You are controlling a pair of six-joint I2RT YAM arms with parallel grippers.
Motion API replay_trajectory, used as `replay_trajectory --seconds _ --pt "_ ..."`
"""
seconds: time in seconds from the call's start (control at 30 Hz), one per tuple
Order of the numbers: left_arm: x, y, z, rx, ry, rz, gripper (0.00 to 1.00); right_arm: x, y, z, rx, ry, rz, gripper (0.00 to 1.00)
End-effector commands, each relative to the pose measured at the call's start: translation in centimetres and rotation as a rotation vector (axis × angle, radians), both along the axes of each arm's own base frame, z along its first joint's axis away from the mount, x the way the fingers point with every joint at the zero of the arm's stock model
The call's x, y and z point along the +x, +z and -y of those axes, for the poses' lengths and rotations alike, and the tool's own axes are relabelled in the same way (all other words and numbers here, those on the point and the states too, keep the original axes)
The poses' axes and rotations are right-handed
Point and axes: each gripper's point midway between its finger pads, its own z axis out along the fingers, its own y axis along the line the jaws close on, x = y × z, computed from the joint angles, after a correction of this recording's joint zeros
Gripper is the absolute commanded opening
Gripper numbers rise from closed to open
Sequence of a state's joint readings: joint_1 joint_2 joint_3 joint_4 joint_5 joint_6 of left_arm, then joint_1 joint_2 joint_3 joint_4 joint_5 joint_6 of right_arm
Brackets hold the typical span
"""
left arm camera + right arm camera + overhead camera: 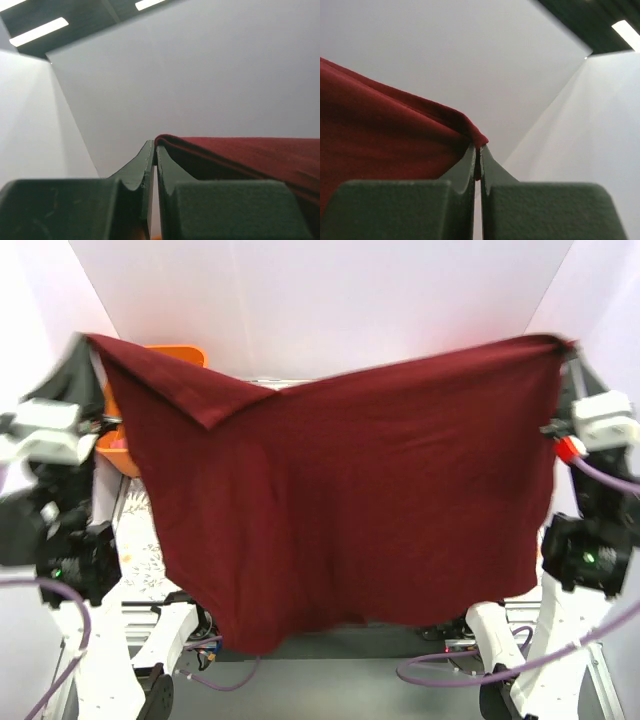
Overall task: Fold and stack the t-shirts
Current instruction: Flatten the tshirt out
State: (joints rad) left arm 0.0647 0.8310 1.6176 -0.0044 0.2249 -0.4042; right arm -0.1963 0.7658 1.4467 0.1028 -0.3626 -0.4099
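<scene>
**Top external view.** The dark maroon t-shirt [350, 500] hangs spread in the air like a curtain, in front of the orange tub [178, 353] and hiding most of it. The left gripper [92, 340] is clenched on the upper corner just above the tub. The right gripper [562, 343] is clenched on the opposite upper corner, well away from the tub. The top edge sags between the two holds. A flap is folded over diagonally near the tub-side corner. The lower hem hangs free and uneven, lowest on the tub side.

**Left wrist view.** The fingers [142, 167] are pressed together, with a doubled maroon edge caught at their tips. The cloth runs off away from the fingers.

**Right wrist view.** The fingers [467, 165] are likewise closed tight, nipping a bunched corner of the same shirt.

**Assessment.** The garment appears light, limp and without stiffness, so it is likely to sag, swing and crease wherever unsupported. It is not fragile. Both holds sit at the very edge, so cloth could creep out under tension. Corners with doubled fabric or seams look the soundest places to grip.
</scene>
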Motion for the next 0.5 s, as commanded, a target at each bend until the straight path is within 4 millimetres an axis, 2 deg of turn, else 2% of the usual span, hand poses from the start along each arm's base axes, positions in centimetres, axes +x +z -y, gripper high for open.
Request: replay_trajectory --seconds 0.0,0.03,0.07,0.1,0.13,0.17,0.23,0.3,0.33,0.37,0.4,0.47 --pt "7.0 -9.3 0.6 0.058 -0.033 -0.315 0.0 4.5 -6.6 -0.8 -0.064 0.072 -0.161 0.01" --pt "8.0 -11.6 0.6 0.055 -0.039 -0.374 0.0 6.2 -9.9 -0.9 -0.061 0.098 -0.237 0.01" --pt "9.6 -14.9 0.5 0.049 -0.044 -0.45 0.0 6.8 -11.8 -1.5 -0.075 0.14 -0.278 0.01" --pt "10.5 -16.8 0.6 0.059 -0.053 -0.492 0.0 7.4 -13.5 -1.7 -0.074 0.161 -0.316 0.01" --pt "11.5 -18.6 0.8 0.064 -0.064 -0.534 0.0 8.5 -16.8 -2.0 -0.07 0.192 -0.389 0.01" --pt "12.7 -21.3 0.9 0.057 -0.079 -0.598 0.0 9.1 -18.4 -1.9 -0.06 0.2 -0.426 0.01" --pt "14.9 -24.4 1.4 0.046 -0.126 -0.687 0.0 10.8 -21.8 -1.7 -0.05 0.208 -0.498 0.01" --pt "17.0 -27.5 1.5 0.018 -0.151 -0.772 0.0 12.9 -26.2 -1.1 -0.021 0.209 -0.602 0.01" --pt "17.9 -28.7 1.6 0.005 -0.16 -0.806 0.0 13.6 -27.5 -1.0 -0.021 0.213 -0.632 0.01" --pt "20.0 -31.2 1.6 -0.03 -0.168 -0.883 0.0 14.3 -29.2 -0.9 -0.019 0.219 -0.667 0.01" --pt "21.0 -32.1 1.7 -0.04 -0.175 -0.91 0.0 15.7 -31.3 -0.8 -0.005 0.228 -0.723 0.01" --pt "23.1 -34.5 2.5 -0.049 -0.169 -0.974 0.0 17.3 -33.4 -0.8 -0.003 0.24 -0.776 0.01"
